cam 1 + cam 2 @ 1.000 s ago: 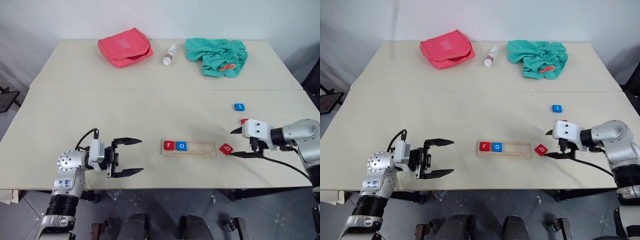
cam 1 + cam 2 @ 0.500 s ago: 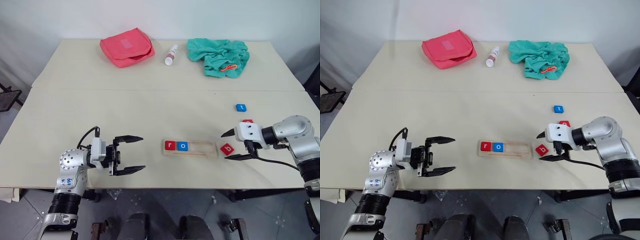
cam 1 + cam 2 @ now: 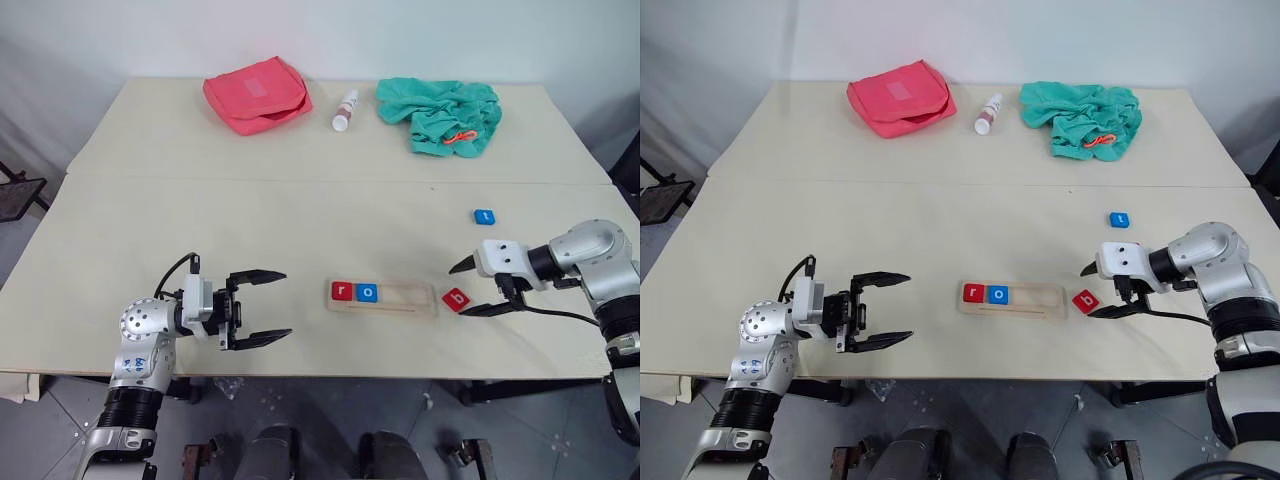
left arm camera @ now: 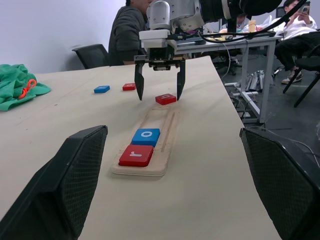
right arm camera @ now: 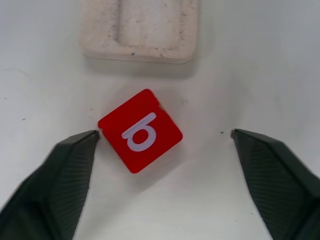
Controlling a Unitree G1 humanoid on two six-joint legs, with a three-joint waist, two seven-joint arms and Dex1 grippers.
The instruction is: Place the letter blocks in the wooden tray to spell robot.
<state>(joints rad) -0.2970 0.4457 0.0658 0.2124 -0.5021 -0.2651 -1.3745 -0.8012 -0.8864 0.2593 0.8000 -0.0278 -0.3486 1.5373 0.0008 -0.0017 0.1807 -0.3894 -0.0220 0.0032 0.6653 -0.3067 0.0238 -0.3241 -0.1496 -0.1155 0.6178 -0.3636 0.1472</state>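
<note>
- The right gripper (image 5: 162, 145) hangs with fingers spread over the red "b" block (image 5: 140, 130), one finger (image 5: 75, 155) touching its corner.
- This block lies just beside the wooden tray's (image 3: 400, 298) right end, near the table's (image 3: 300, 220) front edge.
- The tray holds a red "r" (image 3: 342, 291) and blue "o" (image 3: 367, 293).
- The left gripper (image 3: 262, 307) is spread wide, holding nothing.

— What's the room like?
— A plain white wall (image 3: 420, 35) runs behind two pale tables (image 3: 200, 140) pushed together, a seam between them. Grey tiled floor (image 3: 50, 420) shows below the near edge.
— Anything further off?
— In the left wrist view, a black chair (image 4: 92, 54), another table (image 4: 235, 44) and seated people (image 4: 127, 27) beyond it, under even light
</note>
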